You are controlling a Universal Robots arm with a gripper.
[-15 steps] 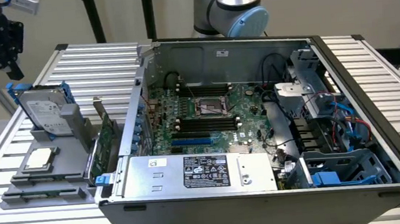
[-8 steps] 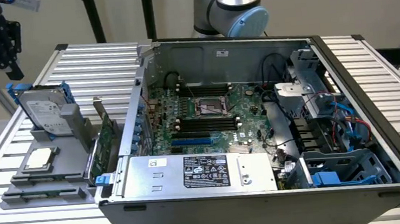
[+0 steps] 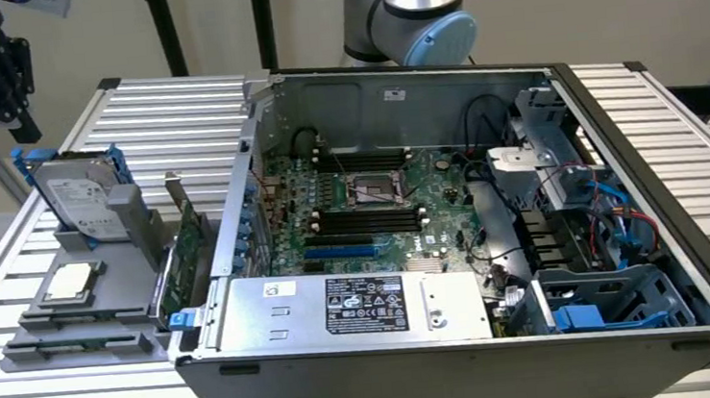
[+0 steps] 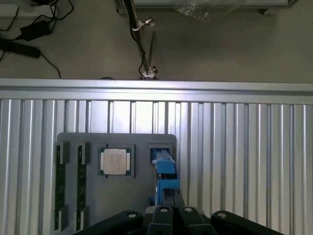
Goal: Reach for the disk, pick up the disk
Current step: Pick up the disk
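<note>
While the stiff, weighty hard drive (image 3: 72, 200) stands upright, I'd grip its blue frame (image 3: 117, 167). The end effector (image 3: 10, 99) is shut.

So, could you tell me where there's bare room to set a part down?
Bare table slats lie beyond the grey holder and at the exterior view's right of the computer case. The holder is crowded: disk, chip.

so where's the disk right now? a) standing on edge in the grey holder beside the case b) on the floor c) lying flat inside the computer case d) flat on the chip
a: the disk stands on edge in the grey holder, outside the computer case, below the gripper.
</note>
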